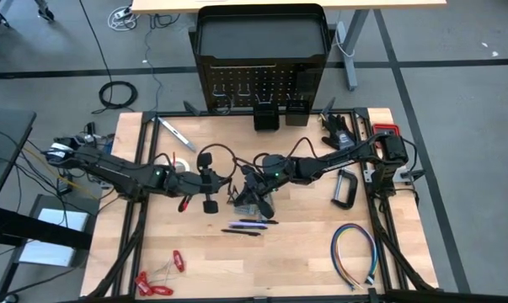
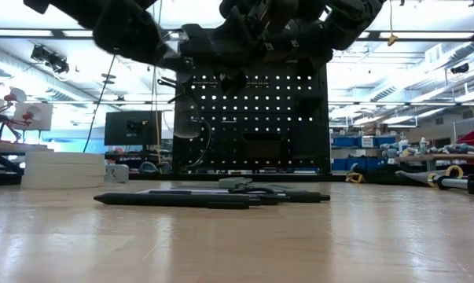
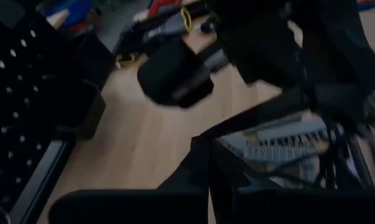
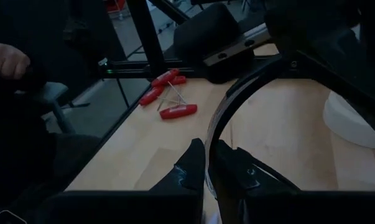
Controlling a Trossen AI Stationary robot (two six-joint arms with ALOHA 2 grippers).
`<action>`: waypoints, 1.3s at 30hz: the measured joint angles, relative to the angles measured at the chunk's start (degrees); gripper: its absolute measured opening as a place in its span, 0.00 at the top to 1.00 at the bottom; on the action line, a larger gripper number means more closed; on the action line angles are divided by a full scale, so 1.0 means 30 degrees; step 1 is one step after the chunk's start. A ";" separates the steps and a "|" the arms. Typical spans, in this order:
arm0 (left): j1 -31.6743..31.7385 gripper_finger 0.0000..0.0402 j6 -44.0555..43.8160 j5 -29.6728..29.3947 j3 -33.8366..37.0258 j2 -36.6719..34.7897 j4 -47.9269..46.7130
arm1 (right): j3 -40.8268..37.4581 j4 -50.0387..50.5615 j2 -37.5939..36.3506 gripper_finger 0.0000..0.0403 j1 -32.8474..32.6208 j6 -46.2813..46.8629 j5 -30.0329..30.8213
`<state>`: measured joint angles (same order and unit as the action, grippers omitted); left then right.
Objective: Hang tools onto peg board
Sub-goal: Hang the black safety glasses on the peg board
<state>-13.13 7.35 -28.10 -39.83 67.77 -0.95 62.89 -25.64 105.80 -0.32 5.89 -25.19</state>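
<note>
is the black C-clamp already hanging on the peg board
No, the black C-clamp lies flat on the wooden table near its right edge in the high view, well away from the peg board.

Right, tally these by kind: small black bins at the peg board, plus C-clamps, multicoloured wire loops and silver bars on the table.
Small black bins: 2
Black metal C-clamp: 1
Multicoloured wire loop: 1
Silver bar-shaped tool: 1
Total: 5

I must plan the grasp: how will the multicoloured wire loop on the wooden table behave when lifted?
The multicoloured wire loop is probably floppy: its thin strands lie in a loose curve. It likely sags and shifts when held at one point. It seems light.
</note>
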 joint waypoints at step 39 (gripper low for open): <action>-0.0640 0.98 0.1448 0.2813 -0.0328 0.0700 0.0125 | -0.0007 0.1335 0.0029 0.95 0.0177 0.0548 -0.0471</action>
<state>-15.05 11.70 -19.66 -40.82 69.87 -0.58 62.87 -21.63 105.89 0.21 7.54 -26.60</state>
